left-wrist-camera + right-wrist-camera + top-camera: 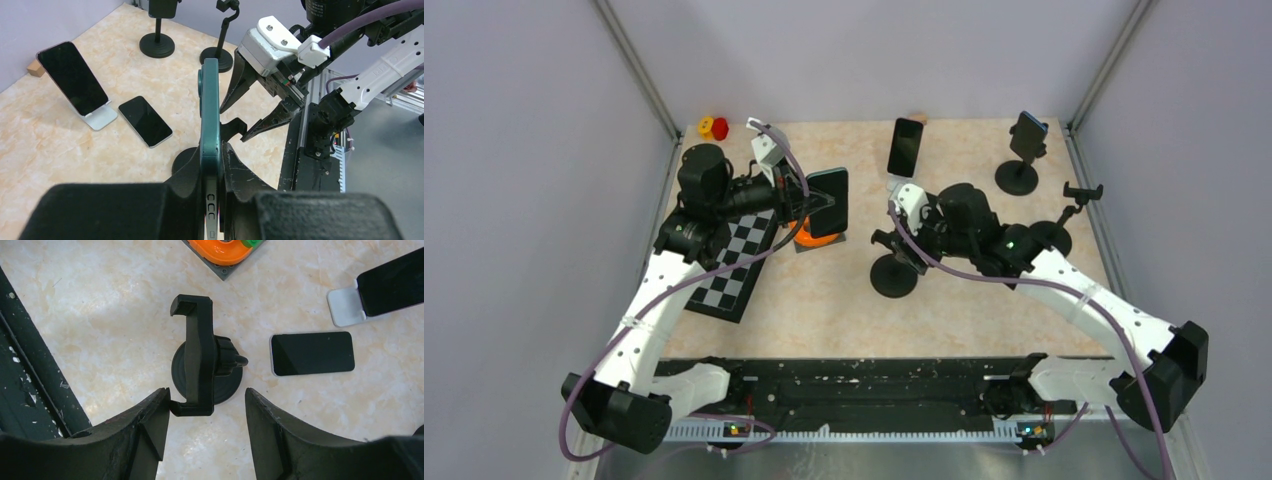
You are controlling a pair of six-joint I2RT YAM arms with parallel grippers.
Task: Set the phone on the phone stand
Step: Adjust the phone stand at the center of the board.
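A dark teal phone [210, 100] stands on edge between the fingers of my left gripper [216, 165], which is shut on it. From above, the phone [830, 200] hangs over the orange toy, left of centre. The black phone stand [200, 360], a clamp on a round base, sits on the table just ahead of my right gripper [206, 397]. That gripper is open, with its left fingertip against the clamp's lower hook. In the top view the stand [894, 276] lies right below the right gripper [892, 235].
A black phone [312, 353] lies flat beside the stand. Another phone leans on a white holder [905, 147]. Two more black stands [1021, 150] [1074, 200] are at the back right. A checkerboard [739, 265] and an orange toy [814, 238] are on the left.
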